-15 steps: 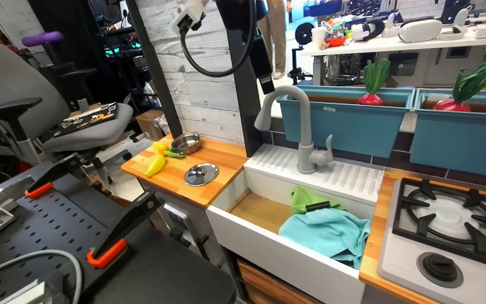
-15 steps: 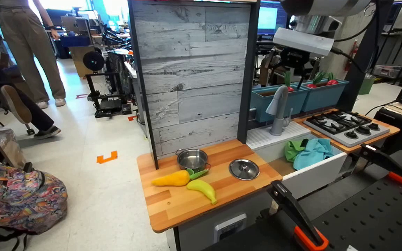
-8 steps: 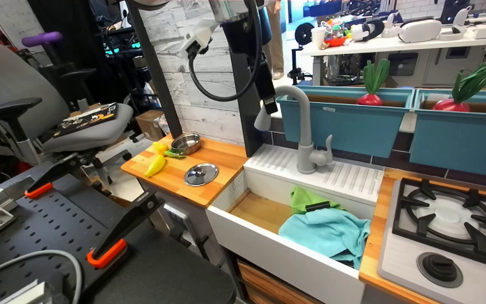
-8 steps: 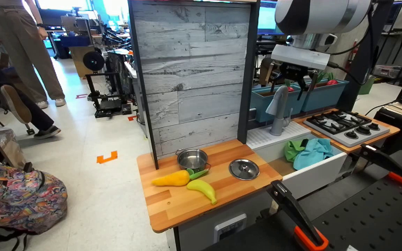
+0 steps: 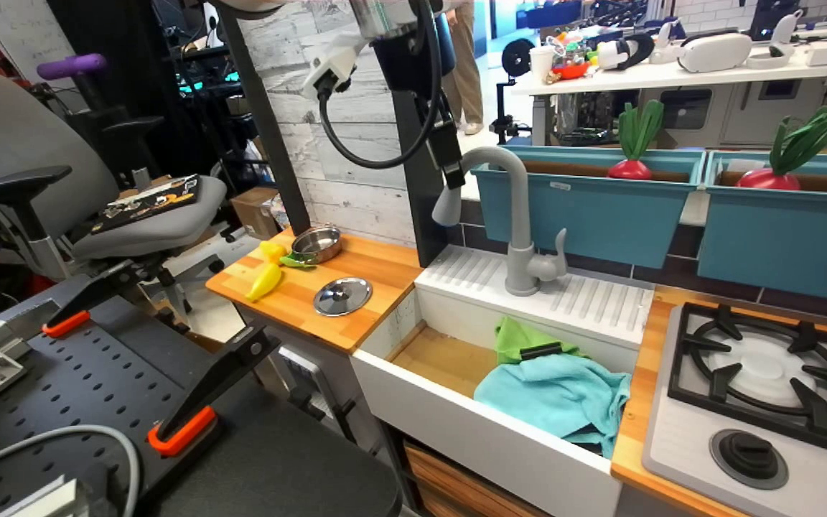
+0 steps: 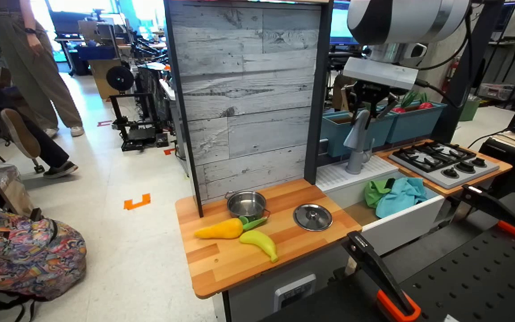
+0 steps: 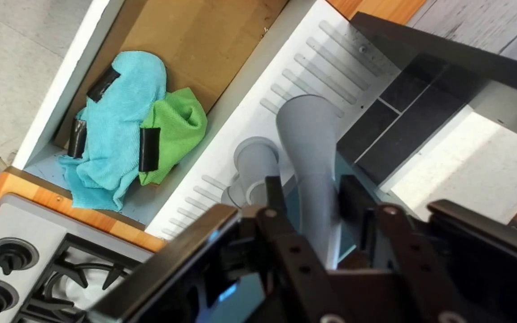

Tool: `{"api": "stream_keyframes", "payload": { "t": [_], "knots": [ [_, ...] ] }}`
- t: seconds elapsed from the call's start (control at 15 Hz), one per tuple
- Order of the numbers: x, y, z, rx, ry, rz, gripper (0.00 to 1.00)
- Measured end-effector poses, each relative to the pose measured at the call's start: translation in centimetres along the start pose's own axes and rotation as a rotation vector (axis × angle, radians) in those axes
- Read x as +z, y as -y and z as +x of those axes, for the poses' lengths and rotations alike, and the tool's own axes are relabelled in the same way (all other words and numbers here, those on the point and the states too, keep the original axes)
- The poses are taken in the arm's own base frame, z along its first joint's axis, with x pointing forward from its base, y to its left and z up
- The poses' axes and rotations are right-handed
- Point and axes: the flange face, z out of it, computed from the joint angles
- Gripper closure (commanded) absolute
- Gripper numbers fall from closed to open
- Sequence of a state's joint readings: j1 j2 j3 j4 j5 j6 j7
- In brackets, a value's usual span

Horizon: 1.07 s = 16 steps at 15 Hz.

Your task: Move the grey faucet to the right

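The grey faucet (image 5: 520,208) stands upright on the white ribbed ledge behind the sink, and its arched spout points left in an exterior view. My gripper (image 7: 314,193) reaches over that spout, one finger on either side. In the wrist view the spout (image 7: 310,130) runs up between the fingers. The right finger (image 7: 352,193) touches or almost touches it, while a narrow gap shows beside the left finger (image 7: 274,193). So the jaws are partly open, not clamped. Seen from an exterior view, the black fingertips (image 6: 365,117) straddle the faucet (image 6: 354,164) near the top.
Blue planters (image 5: 586,208) holding red radishes hang close behind the faucet. A dark post (image 5: 421,165) rises beside the spout. Cloths (image 5: 557,391) lie in the sink (image 5: 485,449). Right of it is a stove (image 5: 765,388); a pot (image 6: 246,205), lid (image 6: 312,217) and toy foods occupy the wooden counter.
My gripper has come down to the spout, then shifted slightly left in both exterior views. Its fingers have drawn together from wide apart to close around the spout. The faucet shows no clear movement.
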State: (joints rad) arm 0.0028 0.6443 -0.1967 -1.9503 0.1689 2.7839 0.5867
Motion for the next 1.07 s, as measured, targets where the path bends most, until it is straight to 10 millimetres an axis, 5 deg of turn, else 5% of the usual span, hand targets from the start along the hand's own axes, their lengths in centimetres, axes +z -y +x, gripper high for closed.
{"api": "stream_keyframes", "payload": {
  "t": [0.6,1.07],
  "knots": [
    [-0.1,0.0,0.1,-0.034,-0.001,0.001,0.94],
    [-0.2,-1.4,0.7,-0.218,0.048,-0.018,0.94]
  ]
}}
